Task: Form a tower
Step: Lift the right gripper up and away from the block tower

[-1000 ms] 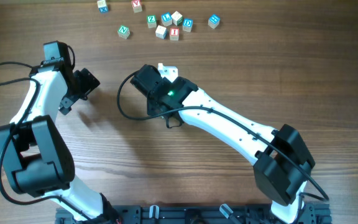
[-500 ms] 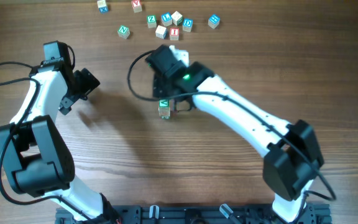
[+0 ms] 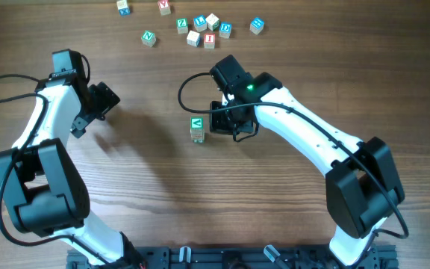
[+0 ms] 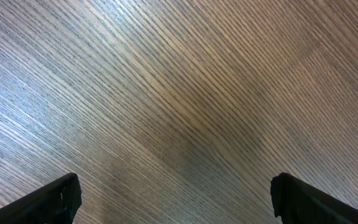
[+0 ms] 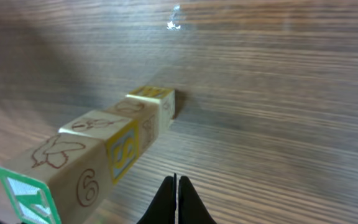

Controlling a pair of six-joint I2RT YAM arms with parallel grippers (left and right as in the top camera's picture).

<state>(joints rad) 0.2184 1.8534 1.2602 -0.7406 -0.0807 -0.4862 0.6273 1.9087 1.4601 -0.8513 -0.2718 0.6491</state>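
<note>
Starting at the left, the left gripper (image 3: 99, 102) hangs with jaws wide apart over the wooden table (image 4: 179, 93), well apart from the cubes. Between the arms stands the tower (image 3: 197, 129), an upright one-cube-wide column with a green letter on top, its long axis vertical. Just to its right sits the right gripper (image 3: 228, 123), fingers pressed together on nothing, the nearer arm by far. Overhead gives the top face and part of the front side; the right wrist view shows several stacked cubes down its side. Loose letter cubes (image 3: 200, 30) lie at the far edge.

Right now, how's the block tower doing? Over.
Left gripper open, empty. Right gripper shut, empty, beside tower. Tower standing free. Spare blocks far off, nothing blocking.
</note>
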